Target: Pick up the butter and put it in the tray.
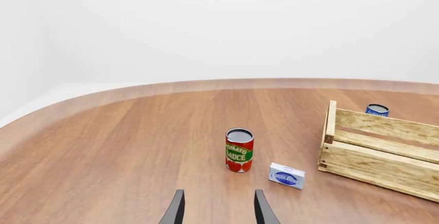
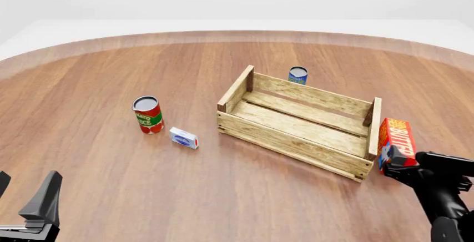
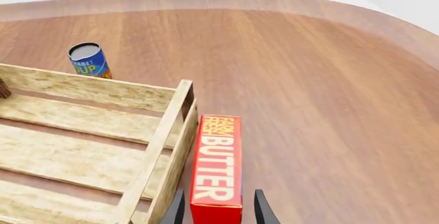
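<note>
Lying flat on the table (image 2: 96, 170) just outside the tray's (image 2: 296, 121) right end board, butter (image 2: 394, 139) carton nearly touching the slats, white lettering facing up toward the right wrist camera. Straddled at its near end by the right tool (image 3: 215, 209), one finger on each side of the carton, though could not tell whether actually pinching or only flanking. Kept low at the near left edge, left tool (image 1: 217, 208) spread with nothing between the fingers, facing a tomato can (image 2: 148, 115) and small white-and-blue box (image 2: 183, 138); blue can (image 2: 298, 75) beyond the tray.
</note>
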